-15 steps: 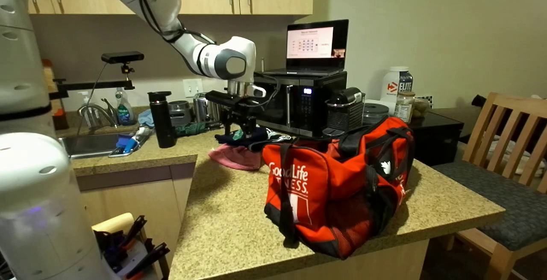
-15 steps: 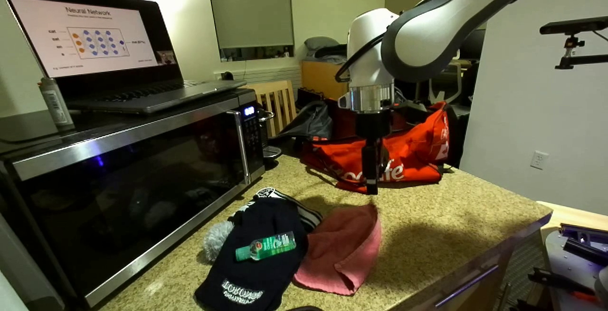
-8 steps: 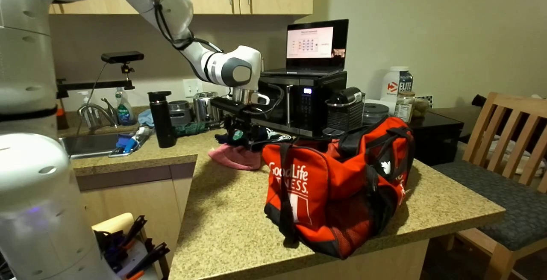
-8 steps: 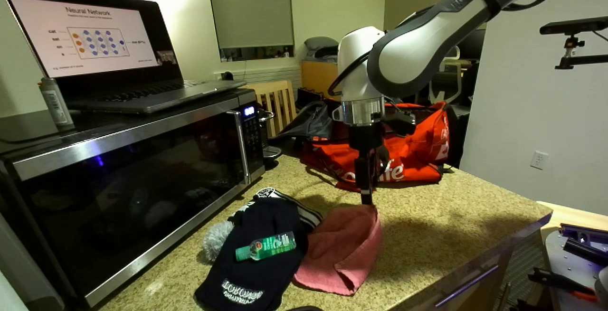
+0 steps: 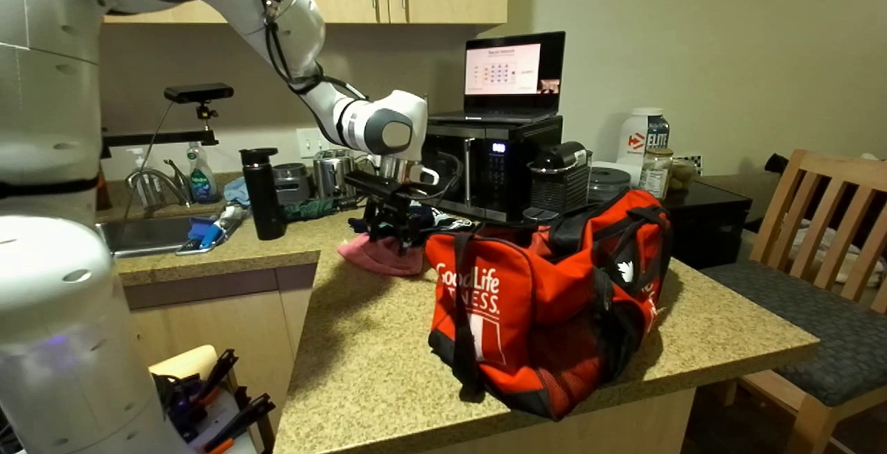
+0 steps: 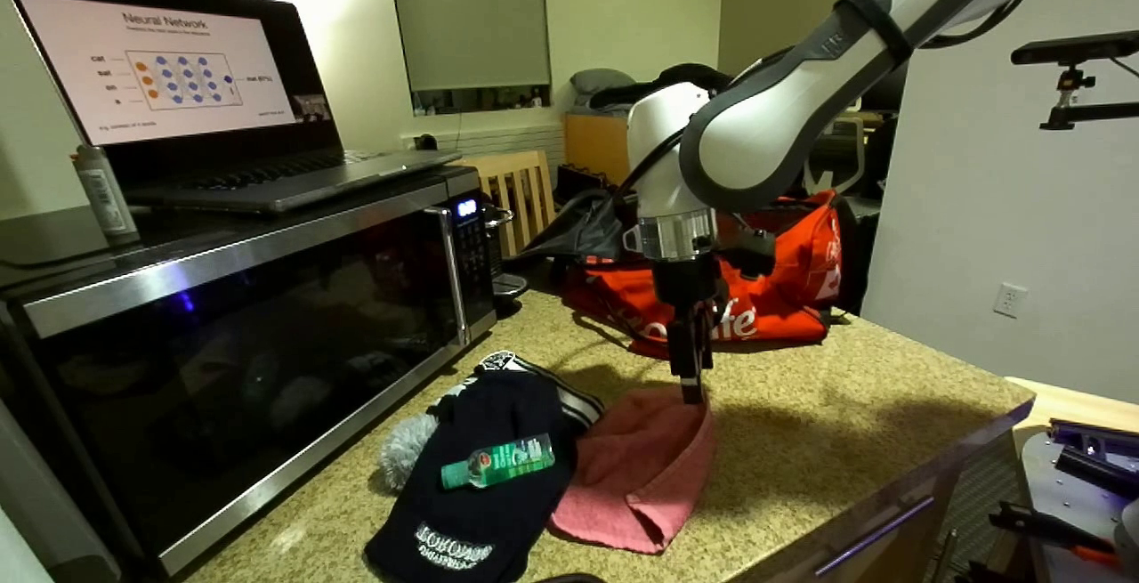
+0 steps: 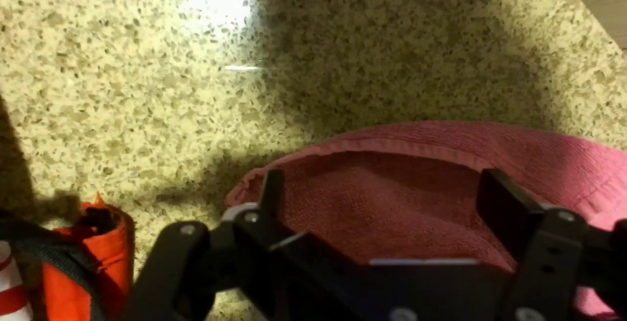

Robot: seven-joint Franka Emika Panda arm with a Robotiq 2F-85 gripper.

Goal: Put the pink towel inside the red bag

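Gripper [image 7: 382, 188], one: I have it pointing down over the towel [image 6: 636, 476], jaws spread wide with pink showing between them; whether they touch it I cannot tell. Towel, one, pink: loosely folded on the speckled surface [image 5: 367, 350], beside a navy cloth [image 6: 485, 414] bearing a bottle [image 6: 507, 461], green, on its side, and near but outside the bag [image 5: 551, 301], red, white-lettered, black-trimmed, seen in both exterior views. Also in my views: microwave [image 6: 267, 352] with laptop [image 6: 209, 89], lit, on top, coffee machine [image 5: 560, 180] just beside, flask [image 5: 263, 197], black, upright, near the sink [image 5: 142, 236], and chair [image 5: 811, 322], wooden, beyond the surface.
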